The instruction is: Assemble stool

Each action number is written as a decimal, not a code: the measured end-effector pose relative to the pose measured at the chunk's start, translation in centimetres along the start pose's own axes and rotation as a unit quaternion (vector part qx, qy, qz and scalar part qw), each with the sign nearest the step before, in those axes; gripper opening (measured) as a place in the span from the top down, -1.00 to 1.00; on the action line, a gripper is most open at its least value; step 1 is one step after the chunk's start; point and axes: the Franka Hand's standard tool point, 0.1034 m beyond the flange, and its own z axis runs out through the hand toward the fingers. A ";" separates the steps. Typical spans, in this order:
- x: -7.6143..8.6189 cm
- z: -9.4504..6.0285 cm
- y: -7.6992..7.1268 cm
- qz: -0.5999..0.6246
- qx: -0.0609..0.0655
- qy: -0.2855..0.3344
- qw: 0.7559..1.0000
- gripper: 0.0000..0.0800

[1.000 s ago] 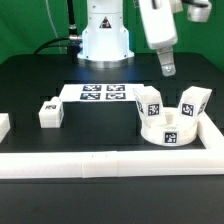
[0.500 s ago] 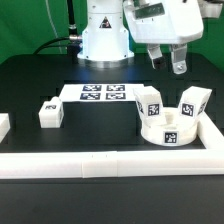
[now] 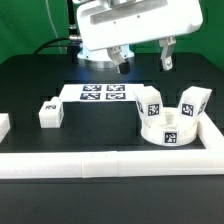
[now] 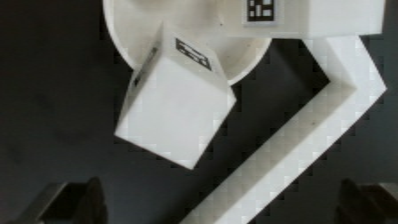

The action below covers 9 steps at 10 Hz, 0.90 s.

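You have a black worktop (image 3: 40, 80) in front of you, with the marker board (image 3: 103, 94) lying flat toward its far side and showing several black-and-white tags. A long white border rail (image 3: 90, 164) runs along the near edge across almost the whole exterior view. At the exterior view's right it meets a shorter rail (image 3: 212, 136) in a corner. A white piece (image 3: 3, 124) is cut off at the exterior view's left edge, and you cannot tell what it is. A green backdrop (image 3: 25, 25) stands behind the worktop.
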 end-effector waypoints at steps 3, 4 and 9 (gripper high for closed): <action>1.2 -0.1 2.1 -0.176 -0.009 0.009 0.984 -0.62; 2.4 -0.2 4.0 -0.219 -0.015 0.019 0.975 -0.62; 4.1 0.2 6.8 -0.221 -0.030 0.042 0.974 -0.62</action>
